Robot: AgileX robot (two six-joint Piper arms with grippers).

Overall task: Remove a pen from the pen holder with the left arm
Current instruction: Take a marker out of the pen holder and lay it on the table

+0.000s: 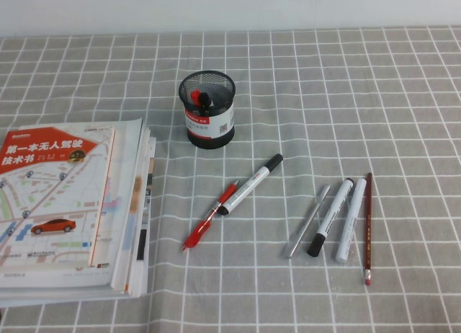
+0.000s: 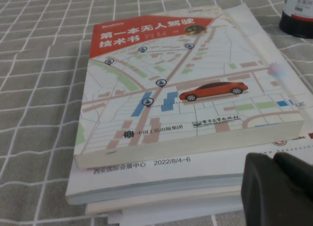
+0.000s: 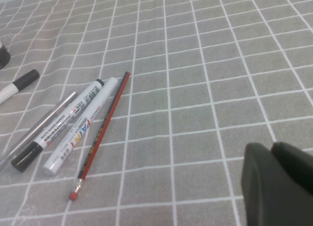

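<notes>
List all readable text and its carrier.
"第一本无人驾驶技术书": top book cover.
"西安国际会展中心 2022/8/4-6": booklet beneath.
Blurred: pen holder label, white marker print.
Unmarked: left gripper near booklet, right gripper over cloth.

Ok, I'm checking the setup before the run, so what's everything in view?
pen holder: one, black mesh, back centre of the table
held pen: one, red and black, inside the pen holder
books: one stack, red-and-white top cover, robot's left
red pen: one, red, centre
middle marker: one, white with black cap, beside the red pen
silver pen: one, grey, right group
capped marker: one, white with black cap, right group
white marker: one, white, right group
pencil: one, dark red, rightmost
tablecloth: one, grey with white grid
left pincer: one, black, shut, by the books
right pincer: one, black, shut, over cloth near the pencil
</notes>
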